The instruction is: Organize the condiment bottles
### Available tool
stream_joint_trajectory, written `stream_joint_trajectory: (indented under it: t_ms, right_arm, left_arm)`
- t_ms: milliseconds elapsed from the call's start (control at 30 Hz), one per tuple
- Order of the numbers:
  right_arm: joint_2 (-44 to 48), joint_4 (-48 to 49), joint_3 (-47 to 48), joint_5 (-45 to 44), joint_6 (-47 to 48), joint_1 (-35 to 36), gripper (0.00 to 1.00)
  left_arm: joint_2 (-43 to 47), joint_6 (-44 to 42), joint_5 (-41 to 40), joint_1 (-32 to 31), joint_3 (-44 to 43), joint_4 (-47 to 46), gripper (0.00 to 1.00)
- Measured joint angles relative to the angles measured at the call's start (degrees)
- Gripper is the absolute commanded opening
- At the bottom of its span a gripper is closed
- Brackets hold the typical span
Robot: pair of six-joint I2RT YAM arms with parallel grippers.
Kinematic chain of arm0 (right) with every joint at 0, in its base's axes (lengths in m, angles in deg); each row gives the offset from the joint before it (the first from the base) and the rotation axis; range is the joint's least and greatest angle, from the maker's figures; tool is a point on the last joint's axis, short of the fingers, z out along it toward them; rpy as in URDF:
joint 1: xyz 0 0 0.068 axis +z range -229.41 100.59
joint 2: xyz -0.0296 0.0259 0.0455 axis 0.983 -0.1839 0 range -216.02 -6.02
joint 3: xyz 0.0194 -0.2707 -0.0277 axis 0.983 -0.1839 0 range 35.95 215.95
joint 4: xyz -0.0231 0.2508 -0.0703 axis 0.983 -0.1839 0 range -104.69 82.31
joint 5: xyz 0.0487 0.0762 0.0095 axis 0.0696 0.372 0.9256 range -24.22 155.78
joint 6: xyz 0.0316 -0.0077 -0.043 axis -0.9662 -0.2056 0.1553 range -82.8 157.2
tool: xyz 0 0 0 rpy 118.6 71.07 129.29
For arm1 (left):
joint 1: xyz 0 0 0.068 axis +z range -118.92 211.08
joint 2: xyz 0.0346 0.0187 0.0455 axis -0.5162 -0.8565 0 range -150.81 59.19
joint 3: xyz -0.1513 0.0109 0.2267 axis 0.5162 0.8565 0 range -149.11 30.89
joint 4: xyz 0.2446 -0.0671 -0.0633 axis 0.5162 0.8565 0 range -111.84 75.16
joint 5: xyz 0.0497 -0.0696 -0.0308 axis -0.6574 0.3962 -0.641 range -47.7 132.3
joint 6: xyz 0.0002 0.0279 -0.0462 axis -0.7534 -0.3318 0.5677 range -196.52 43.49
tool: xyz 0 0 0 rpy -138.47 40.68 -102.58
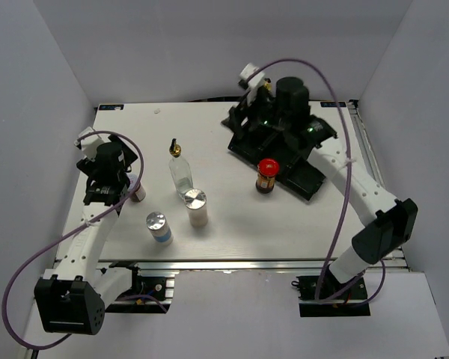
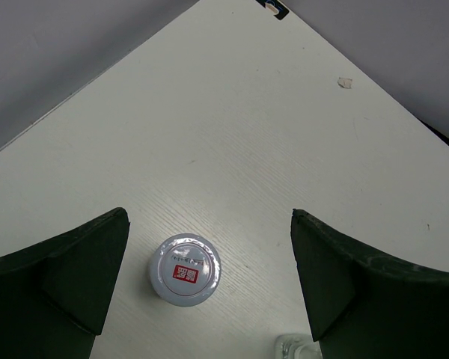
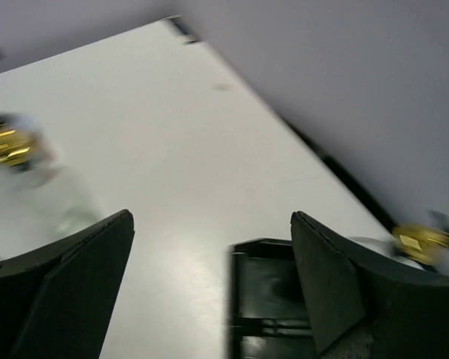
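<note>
The small white-lidded jar [image 2: 185, 269] is standing upright on the white wood-grain table [image 2: 232, 134]. It is sitting well below the two dark fingers [image 2: 67, 280] of the left gripper [image 2: 208, 224], which are spread wide apart and touching nothing. Its round lid is carrying a small red square label with white marks and a line of fine print above, all too small to read. From above, this jar [image 1: 137, 188] is sitting at the left of the table, just right of the left gripper [image 1: 112, 179].

A tall clear glass bottle with a gold pourer [image 1: 179, 170] is standing near the middle of the table. Two silver-capped shakers are standing nearer than it: one [image 1: 195, 203] just beside the bottle's base, the other [image 1: 158, 226] a little nearer and to the left. A red-lidded brown jar [image 1: 267, 176] is standing at the near-left edge of the black compartment tray [image 1: 307, 183]; whether it is inside or just beside is not clear, and its label is unreadable. A second glass bottle [image 1: 266, 86] is showing only its gold pourer at the tray's far side, behind the right arm.

The right gripper [image 3: 209, 224] is hovering over the tray with its fingers apart, holding nothing; that wrist view is blurred.

Bare tabletop is stretching from the left gripper to the far-left corner, where grey walls [image 1: 209, 52] are closing in the table. The left gripper is working close to the table's left edge.
</note>
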Motion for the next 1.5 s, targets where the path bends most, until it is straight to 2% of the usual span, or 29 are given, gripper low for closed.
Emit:
stream_joint_trajectory:
  t_ms: [100,300,467,633,700,767,800,833,867,967,1100,1300,1500]
  right_arm:
    - [3.2,-0.2,-6.6,4.6,1.7,8.6,0.89]
    - [0.0,2.4,-11.5,5.8,1.7,17.4,0.89]
    - [-7.4,9.0,-10.9,3.1,-0.8,21.5,0.89]
    - [-16.4,13.0,-5.0,0.1,-3.3,23.3,0.89]
    - [-18.8,14.4,-3.1,-0.8,-4.1,23.5,0.79]
    - [-20.0,16.2,-2.4,-2.4,-5.0,23.7,0.63]
    - [-20.2,16.9,-2.4,-3.5,-5.4,23.8,0.45]
    - [-20.3,17.6,-2.4,-4.5,-5.5,23.9,0.37]
    - [-20.3,18.0,-2.4,-5.4,-5.7,23.9,0.24]
    - [-20.3,18.8,-2.8,-7.7,-6.6,24.1,0.08]
    - [-19.8,19.9,-3.8,-10.0,-6.2,24.2,0.00]
    - [-18.1,18.8,-3.9,-16.0,-1.3,24.2,0.00]
    - [-15.7,15.0,-1.4,-17.2,2.1,20.7,0.00]
  left_arm:
    - [0.0,2.1,-0.5,0.0,-0.9,2.1,0.98]
    - [2.8,4.5,0.1,0.0,-0.5,3.5,0.98]
    - [5.7,5.3,0.5,0.0,0.3,3.0,0.98]
    - [5.8,5.1,1.8,0.0,0.3,2.4,0.98]
    - [5.8,4.6,2.8,0.0,0.5,1.8,0.98]
    - [5.8,4.2,3.6,0.0,0.5,1.6,0.98]
    - [5.8,3.9,3.7,0.0,0.6,1.6,0.98]
    - [5.8,3.7,3.9,0.0,0.7,1.4,0.98]
    - [5.8,3.3,3.9,0.0,1.0,1.1,0.98]
    - [5.9,2.5,4.2,0.0,1.9,0.5,0.98]
    - [6.4,1.6,4.5,0.0,2.8,0.2,0.98]
    - [7.7,0.9,4.7,0.0,3.3,-0.9,0.98]
    - [9.0,0.7,4.0,0.0,4.2,-1.2,0.98]
